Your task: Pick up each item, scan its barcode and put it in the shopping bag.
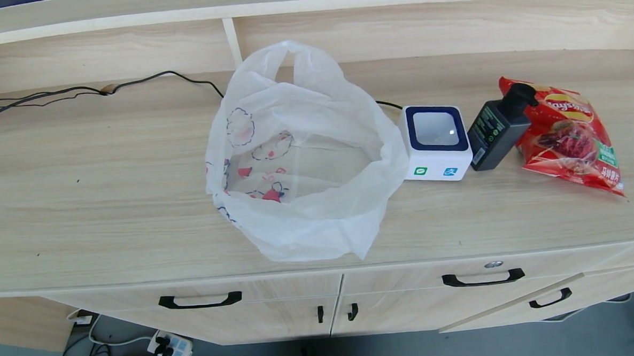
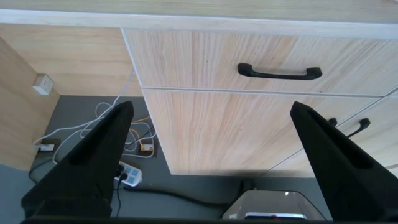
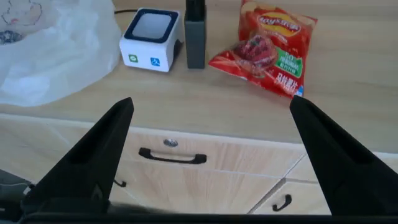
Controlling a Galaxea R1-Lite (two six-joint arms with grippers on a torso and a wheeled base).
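A white plastic shopping bag [image 1: 300, 162] stands open mid-counter, with nothing visible inside; its edge also shows as the bag [image 3: 43, 56] in the right wrist view. To its right sits a white cube scanner [image 1: 436, 143] [image 3: 151, 40], then a black pump bottle [image 1: 497, 130] [image 3: 195, 37] standing upright, then a red chip bag [image 1: 566, 135] [image 3: 267, 53] lying flat. My right gripper [image 3: 211, 99] is open and empty, in front of the counter edge, short of the items. My left gripper [image 2: 211, 106] is open and empty, low down facing the cabinet drawers.
Black cables [image 1: 104, 90] run along the counter's back left, and one leads to the scanner. A raised shelf wall [image 1: 343, 32] closes the back. Drawers with black handles [image 1: 482, 279] [image 2: 280, 73] sit under the counter. A power strip [image 1: 169, 347] lies on the floor.
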